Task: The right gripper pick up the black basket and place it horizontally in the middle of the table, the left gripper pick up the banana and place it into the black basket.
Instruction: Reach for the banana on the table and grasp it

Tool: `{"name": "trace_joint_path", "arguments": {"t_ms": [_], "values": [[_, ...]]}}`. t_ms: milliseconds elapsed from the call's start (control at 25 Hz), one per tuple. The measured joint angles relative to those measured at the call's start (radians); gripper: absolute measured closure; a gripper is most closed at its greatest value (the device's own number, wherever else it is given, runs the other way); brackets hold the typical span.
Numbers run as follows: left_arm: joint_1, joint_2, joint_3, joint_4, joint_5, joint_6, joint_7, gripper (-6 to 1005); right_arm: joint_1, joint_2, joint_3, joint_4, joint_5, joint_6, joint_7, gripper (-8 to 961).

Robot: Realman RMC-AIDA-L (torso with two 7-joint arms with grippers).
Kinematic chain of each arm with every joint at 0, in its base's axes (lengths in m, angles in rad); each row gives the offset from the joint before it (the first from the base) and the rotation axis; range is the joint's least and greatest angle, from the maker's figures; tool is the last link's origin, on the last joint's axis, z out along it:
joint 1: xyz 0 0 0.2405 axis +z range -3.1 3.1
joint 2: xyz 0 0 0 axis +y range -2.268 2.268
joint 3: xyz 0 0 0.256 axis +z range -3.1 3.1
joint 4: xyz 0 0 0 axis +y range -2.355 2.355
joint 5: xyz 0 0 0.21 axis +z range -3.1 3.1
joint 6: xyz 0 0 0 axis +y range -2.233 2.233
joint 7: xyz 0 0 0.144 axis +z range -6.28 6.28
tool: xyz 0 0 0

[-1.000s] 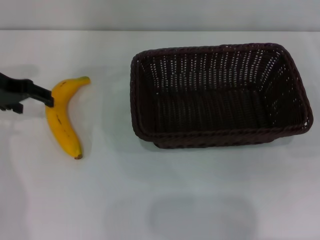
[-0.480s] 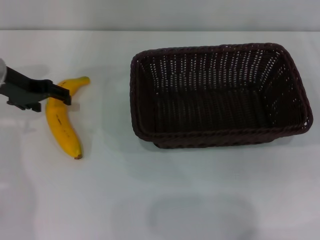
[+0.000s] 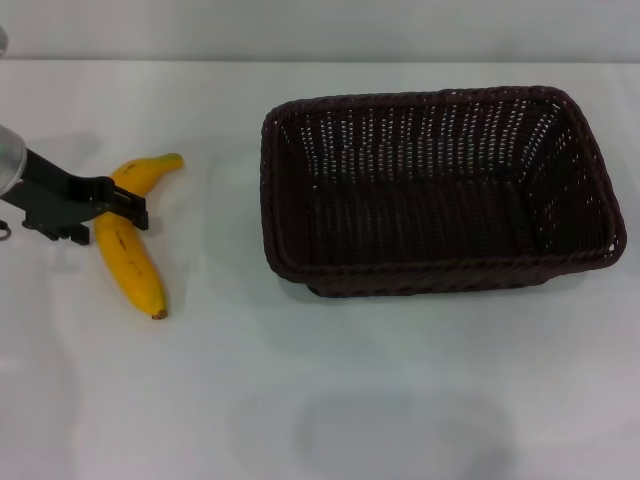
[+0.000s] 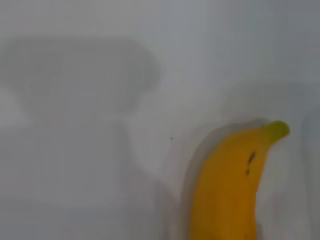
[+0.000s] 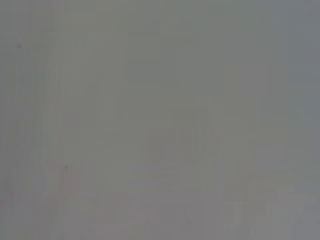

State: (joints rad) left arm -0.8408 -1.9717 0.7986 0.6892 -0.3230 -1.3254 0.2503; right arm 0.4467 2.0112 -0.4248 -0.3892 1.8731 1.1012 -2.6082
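The black basket (image 3: 440, 268) stands empty on the white table (image 3: 300, 390), right of the middle, its long side running left to right. The yellow banana (image 3: 135, 272) lies flat at the left, stem end pointing toward the back. My left gripper (image 3: 128, 205) comes in from the left edge and sits over the banana's upper half, its black fingers open across it. The banana lies still on the table. The left wrist view shows the banana's stem end (image 4: 225, 190) close up. My right gripper is out of view; its wrist view shows only plain grey surface.
A faint grey shadow (image 3: 400, 435) lies on the table in front of the basket. The table's back edge (image 3: 320, 60) runs along the top of the head view.
My left gripper has moved to the right, from the banana's left side to over its upper half. The banana and the basket have not moved.
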Motion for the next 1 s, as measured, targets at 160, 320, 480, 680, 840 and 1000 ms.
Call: {"name": "trace_joint_path", "arguments": {"t_ms": [160, 320, 480, 680, 840, 1000], "values": [[-0.018, 0.003, 0.001, -0.003, 0.004, 0.008, 0.000, 204, 0.004, 0.000, 0.000, 0.000, 0.000, -0.006, -0.014, 256], [-0.035, 0.001, 0.000, -0.004, 0.040, 0.014, -0.001, 254, 0.005, 0.000, 0.000, 0.000, 0.000, -0.010, -0.016, 256], [-0.044, -0.001, 0.001, -0.006, 0.051, 0.015, -0.002, 347, 0.005, 0.000, 0.000, 0.000, -0.001, -0.013, -0.016, 256], [-0.047, -0.002, 0.001, -0.007, 0.052, 0.016, 0.005, 464, 0.005, 0.000, 0.000, 0.000, -0.005, -0.014, -0.016, 257], [-0.050, 0.003, -0.001, 0.016, 0.042, 0.017, 0.027, 494, 0.004, 0.000, 0.000, 0.002, -0.007, -0.020, -0.017, 257], [-0.050, 0.016, -0.005, 0.071, 0.001, -0.003, 0.052, 504, 0.001, 0.000, 0.000, 0.003, -0.008, -0.023, -0.017, 258]]}}
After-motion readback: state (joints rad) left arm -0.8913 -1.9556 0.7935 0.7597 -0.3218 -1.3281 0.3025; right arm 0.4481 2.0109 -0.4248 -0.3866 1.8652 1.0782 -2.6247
